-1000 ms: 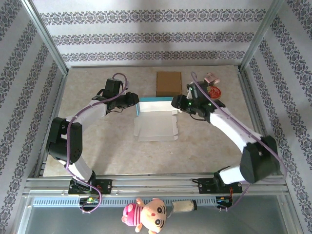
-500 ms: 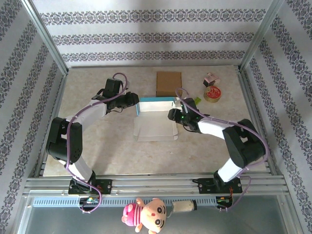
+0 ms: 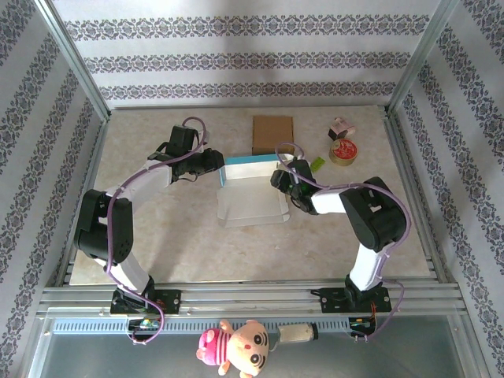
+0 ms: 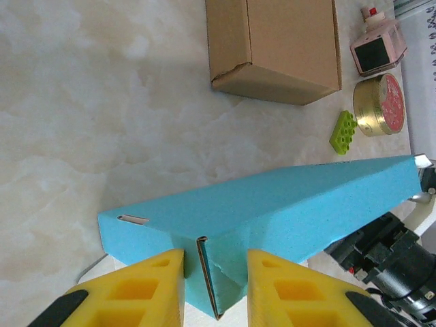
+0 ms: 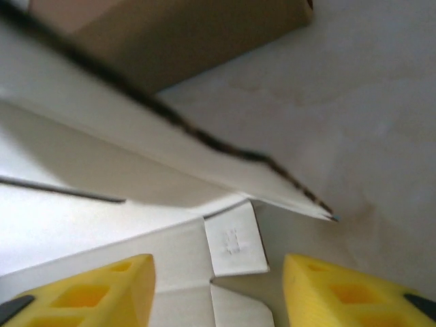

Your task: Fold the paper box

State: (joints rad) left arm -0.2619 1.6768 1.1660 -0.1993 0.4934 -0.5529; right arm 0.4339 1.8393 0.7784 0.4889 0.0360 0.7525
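Observation:
The paper box, blue outside and white inside, lies half folded at mid-table with its blue back wall raised. My left gripper is at the box's back left corner. In the left wrist view that gripper is shut on the folded blue corner flap, with the back wall running off to the right. My right gripper is at the box's right side. It is open and low over the white panel, with a small white tab lying untouched between its fingers.
A closed brown cardboard box stands just behind the paper box. To the right of it lie a green toy brick, a round tin and a small pink object. Metal frame posts border the table.
My right arm has folded in, carrying its gripper from the box's back right corner down along the right side. The left gripper has kept its hold without moving.

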